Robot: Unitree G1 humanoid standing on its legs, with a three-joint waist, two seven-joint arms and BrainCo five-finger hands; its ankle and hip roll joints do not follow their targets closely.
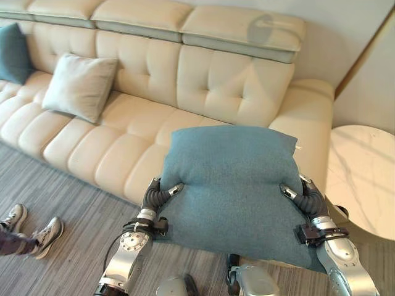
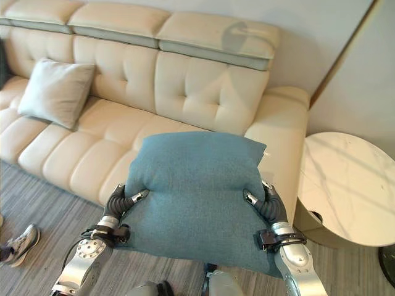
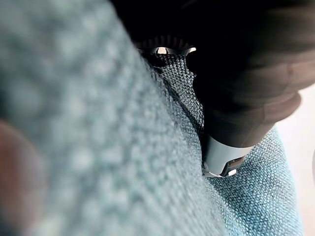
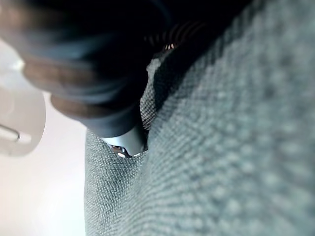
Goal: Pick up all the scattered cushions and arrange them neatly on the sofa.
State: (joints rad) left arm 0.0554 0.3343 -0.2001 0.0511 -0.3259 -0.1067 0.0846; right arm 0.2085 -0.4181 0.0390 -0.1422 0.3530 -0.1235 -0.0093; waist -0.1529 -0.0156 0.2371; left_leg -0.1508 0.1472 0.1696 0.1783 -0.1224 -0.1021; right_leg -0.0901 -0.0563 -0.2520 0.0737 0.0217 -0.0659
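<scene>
Between the two arms, a large teal cushion is hanging in the air, just in front of the cream sofa. The left robot hand is pinching its left edge, thumb curled onto the fabric, and the right robot hand is gripping the right edge likewise. A pale cushion is leaning against the sofa back, with another teal cushion beyond it. A round marble surface is standing beside the sofa arm. A person's shoes are showing on the floor.
</scene>
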